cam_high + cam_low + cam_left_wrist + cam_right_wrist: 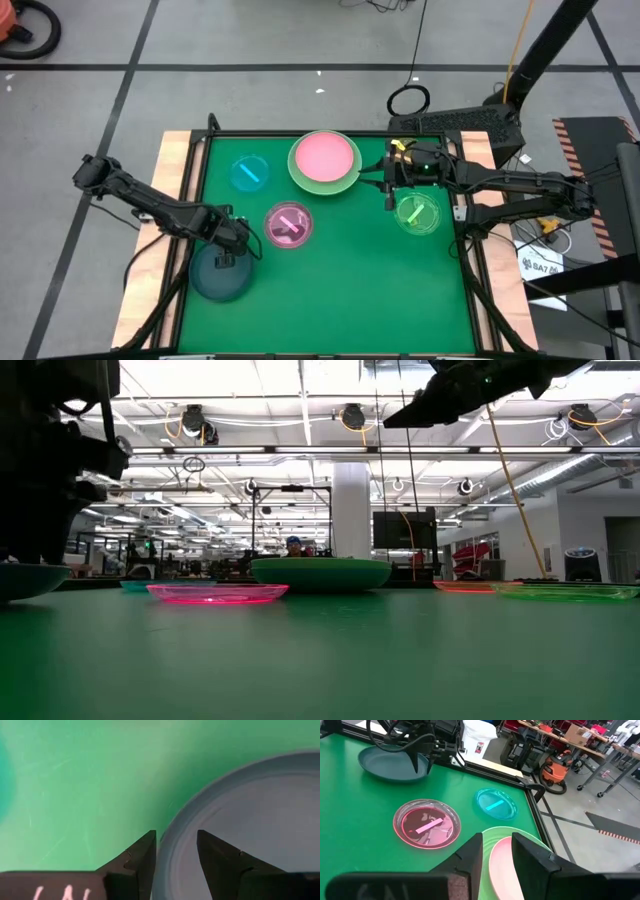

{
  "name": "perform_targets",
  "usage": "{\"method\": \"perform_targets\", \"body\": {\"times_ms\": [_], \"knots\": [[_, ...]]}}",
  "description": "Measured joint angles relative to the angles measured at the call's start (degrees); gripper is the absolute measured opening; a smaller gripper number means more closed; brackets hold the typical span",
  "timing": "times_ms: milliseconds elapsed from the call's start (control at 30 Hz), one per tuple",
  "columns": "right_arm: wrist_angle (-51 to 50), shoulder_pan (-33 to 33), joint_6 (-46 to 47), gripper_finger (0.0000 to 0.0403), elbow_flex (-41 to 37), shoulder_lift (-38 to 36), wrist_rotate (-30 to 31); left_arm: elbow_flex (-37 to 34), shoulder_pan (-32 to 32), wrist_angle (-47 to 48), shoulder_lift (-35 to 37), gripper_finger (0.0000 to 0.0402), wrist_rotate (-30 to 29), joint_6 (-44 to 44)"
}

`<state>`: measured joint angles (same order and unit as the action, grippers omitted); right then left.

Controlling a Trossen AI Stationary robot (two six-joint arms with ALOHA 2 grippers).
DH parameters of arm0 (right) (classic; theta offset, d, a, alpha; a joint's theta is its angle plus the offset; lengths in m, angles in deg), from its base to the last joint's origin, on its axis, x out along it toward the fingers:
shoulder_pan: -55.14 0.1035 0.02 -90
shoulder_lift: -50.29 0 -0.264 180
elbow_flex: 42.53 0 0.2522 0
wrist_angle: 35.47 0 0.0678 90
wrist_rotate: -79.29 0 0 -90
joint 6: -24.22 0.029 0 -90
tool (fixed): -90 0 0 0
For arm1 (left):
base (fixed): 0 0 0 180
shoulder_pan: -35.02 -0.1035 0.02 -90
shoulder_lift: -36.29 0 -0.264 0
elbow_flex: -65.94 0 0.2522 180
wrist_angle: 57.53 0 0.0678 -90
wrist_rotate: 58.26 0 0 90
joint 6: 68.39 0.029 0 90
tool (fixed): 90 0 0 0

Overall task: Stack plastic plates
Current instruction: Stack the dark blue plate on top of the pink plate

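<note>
Hovering over the dark teal plate [220, 273] near the tabletop's [340, 290] front-left corner, the left claw [232, 250] had fingers parted narrowly astride the plate's rim w/o pinching it, which only the left wrist view showed. Right claw [391, 186] hung high beside the pink plate [325, 155], which sat in the light green plate [348, 181]; fingers narrowly apart, empty. Low view alone showed an orange plate [465, 587] edge. Blue [249, 173], magenta [288, 224] & green plate [417, 213] lay separate.
</note>
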<state>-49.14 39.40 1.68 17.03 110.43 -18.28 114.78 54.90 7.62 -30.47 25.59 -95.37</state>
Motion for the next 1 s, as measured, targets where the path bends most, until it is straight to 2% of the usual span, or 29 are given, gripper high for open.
{"method": "perform_targets", "body": {"times_ms": [533, 667, 900, 1000], "knots": [[-0.4, 0.0, 0.4, 0.0099, 0.0, 0.0, 0.0, -6.1, 0.1, -9.1, 0.0, 0.0142, -1.0, -4.3], [-0.4, 0.0, 0.4, 0.0099, 0.0, 0.0, 0.0, -6.1, 1.0, -8.6, 0.0, 0.0107, -0.9, -3.7], [-0.7, 0.0, 0.9, 0.0099, 0.1, 0.0, 0.0, -4.9, 2.4, -8.0, 0.2, 0.0017, 0.3, -4.1], [-0.8, 0.0, 0.9, 0.0099, 0.1, 0.0, 0.0, -3.6, 2.5, -7.4, 0.0, 0.0011, 0.8, -3.6]]}}
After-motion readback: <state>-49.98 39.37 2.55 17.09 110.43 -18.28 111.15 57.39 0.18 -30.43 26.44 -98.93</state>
